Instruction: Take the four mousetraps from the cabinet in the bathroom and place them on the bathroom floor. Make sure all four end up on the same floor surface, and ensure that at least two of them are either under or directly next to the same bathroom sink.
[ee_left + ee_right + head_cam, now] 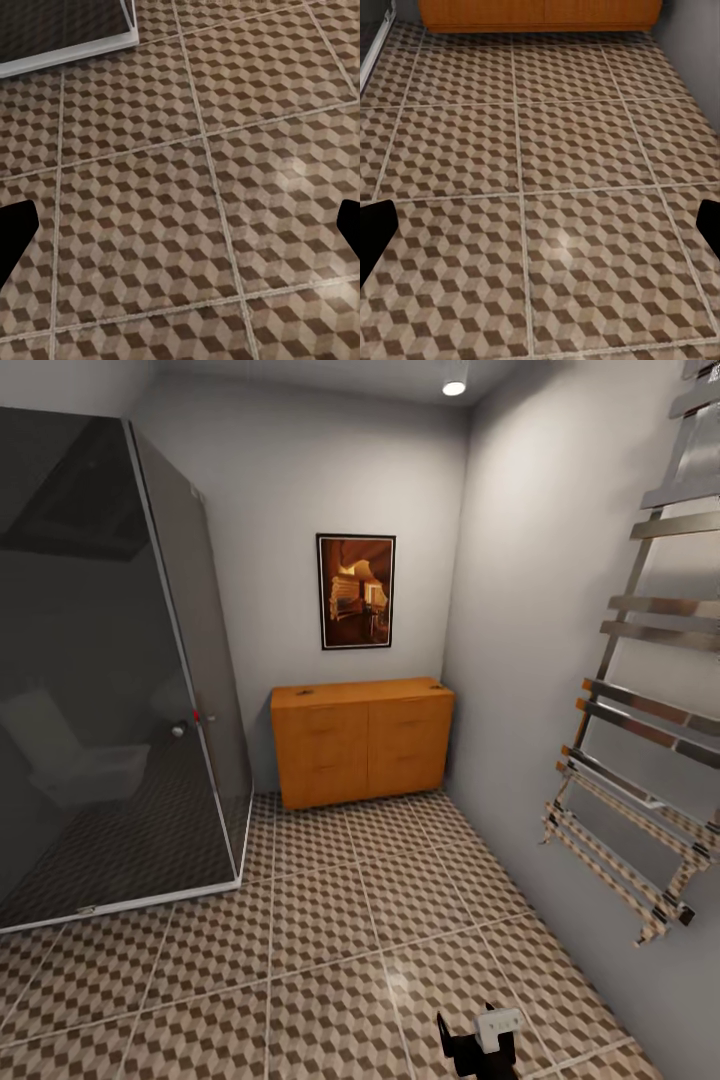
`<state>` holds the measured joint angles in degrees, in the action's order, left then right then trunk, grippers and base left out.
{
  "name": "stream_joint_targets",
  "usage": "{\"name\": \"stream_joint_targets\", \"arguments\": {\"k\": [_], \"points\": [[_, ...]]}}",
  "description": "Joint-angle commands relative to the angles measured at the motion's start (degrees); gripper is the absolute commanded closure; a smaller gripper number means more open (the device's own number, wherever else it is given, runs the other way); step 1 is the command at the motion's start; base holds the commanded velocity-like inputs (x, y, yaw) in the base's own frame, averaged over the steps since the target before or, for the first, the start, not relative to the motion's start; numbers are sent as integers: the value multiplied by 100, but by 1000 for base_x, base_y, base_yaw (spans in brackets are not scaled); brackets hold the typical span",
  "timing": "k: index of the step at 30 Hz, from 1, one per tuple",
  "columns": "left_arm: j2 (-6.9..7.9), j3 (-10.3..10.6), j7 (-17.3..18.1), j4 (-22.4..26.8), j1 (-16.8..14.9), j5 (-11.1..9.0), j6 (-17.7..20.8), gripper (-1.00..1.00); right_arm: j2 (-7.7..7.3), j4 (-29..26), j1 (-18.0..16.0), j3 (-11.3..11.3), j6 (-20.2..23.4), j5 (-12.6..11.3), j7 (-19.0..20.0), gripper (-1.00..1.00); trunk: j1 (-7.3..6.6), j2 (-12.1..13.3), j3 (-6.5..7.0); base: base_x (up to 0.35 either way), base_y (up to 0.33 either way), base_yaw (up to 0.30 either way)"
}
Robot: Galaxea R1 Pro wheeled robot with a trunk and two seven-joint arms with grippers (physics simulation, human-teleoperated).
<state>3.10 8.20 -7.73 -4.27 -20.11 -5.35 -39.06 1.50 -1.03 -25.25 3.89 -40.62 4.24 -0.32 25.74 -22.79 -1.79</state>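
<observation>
Where the far wall meets the right wall, the cabinet stands shut, orange-brown wood; two small dark specks on its top may be mousetraps, too small to tell. Bathroom floor: glossy cube-patterned tiles, pale grout, open between the dark glass shower enclosure and the chrome towel rail. Left claw and right claw: fingers spread wide, holding nothing.
</observation>
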Motion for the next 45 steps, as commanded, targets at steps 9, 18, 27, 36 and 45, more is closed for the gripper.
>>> {"name": "stream_joint_targets", "arguments": {"k": [9, 18, 27, 36, 45], "points": [[-2, 50, 0, -21, -11, -53, -32, -100, -1, 6, -6, 33, -17, -13, -6, -100, 4, -13, 68, 0, 0, 0], [-2, 50, 0, -21, -11, -53, -31, -100, -1, 6, -6, 37, -17, -14, -3, -100, 4, -13, 150, 0, 0, 0], [-2, 50, 0, -21, -11, -53, -31, -100, -1, 6, -6, 40, -12, -17, -3, -100, 4, -13, 231, 0, 0, 0], [-2, 50, 0, -21, -11, -53, -31, -100, -1, 6, -6, 34, 1, -16, -11, -100, 4, -13, 269, 0, 0, 0], [-2, 50, 0, -21, -11, -53, -33, -100, -1, 6, -6, 33, 1, -12, -6, -100, 4, -13, 244, 0, 0, -12]]}}
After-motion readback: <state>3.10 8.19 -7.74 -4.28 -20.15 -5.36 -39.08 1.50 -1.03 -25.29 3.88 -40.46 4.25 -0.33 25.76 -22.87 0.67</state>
